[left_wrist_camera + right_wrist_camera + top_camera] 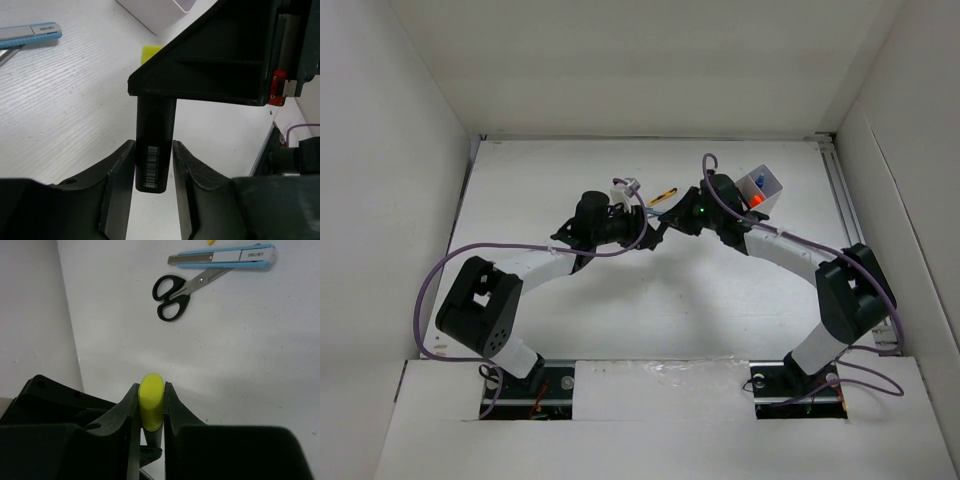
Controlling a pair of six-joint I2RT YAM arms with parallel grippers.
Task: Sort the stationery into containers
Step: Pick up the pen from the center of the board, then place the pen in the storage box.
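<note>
Left hand: clamped on barrel of black yellow-ended plastic marker; right hand clamped on its yellow end, toward counter's far edge.

White, faintly grained table under even, soft light. Enclosed by plain white panels: left wall, back wall, right wall. Along the table's near edge, a white board with two dark cut-outs.

The right arm hides the marker's middle; the blue cutter is cropped at left.
</note>
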